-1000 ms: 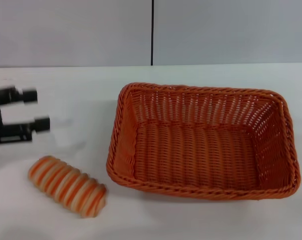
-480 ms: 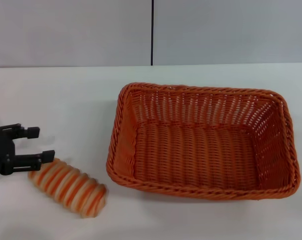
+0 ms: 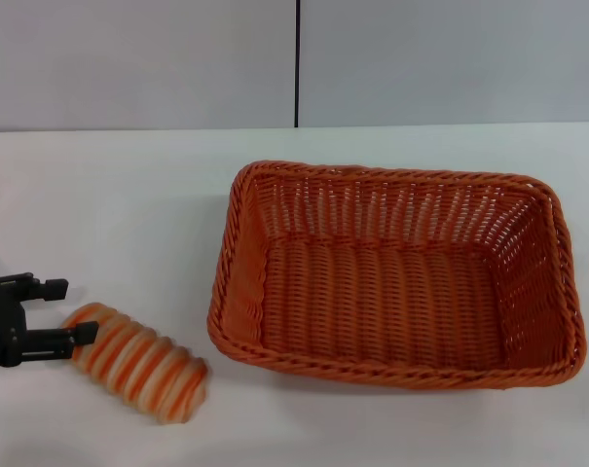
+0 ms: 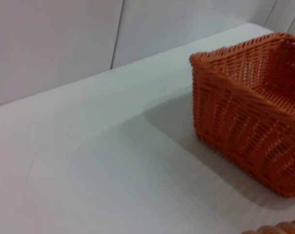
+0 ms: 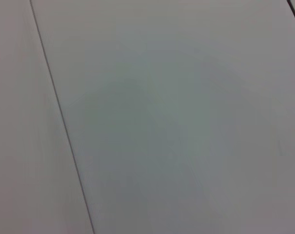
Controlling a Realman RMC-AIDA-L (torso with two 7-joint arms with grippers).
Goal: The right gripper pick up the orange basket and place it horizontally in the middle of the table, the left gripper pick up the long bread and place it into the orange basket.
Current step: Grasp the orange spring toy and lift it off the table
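The orange basket (image 3: 396, 275) lies lengthwise across the middle of the white table (image 3: 128, 195), empty; one of its corners shows in the left wrist view (image 4: 249, 117). The long bread (image 3: 138, 362), cream with orange stripes, rests on the table to the basket's left, near the front edge. My left gripper (image 3: 68, 311) is open at the bread's left end, one fingertip touching or just over that end, the other apart from it. A sliver of the bread (image 4: 279, 228) shows in the left wrist view. The right gripper is out of view.
A grey wall with a dark vertical seam (image 3: 297, 63) stands behind the table. The right wrist view shows only a plain grey panel with a thin seam (image 5: 59, 117).
My left gripper has dropped from the table's left side down to the bread's left end. Over the last half second it shifted slightly lower and leftward. Basket and bread have not moved.
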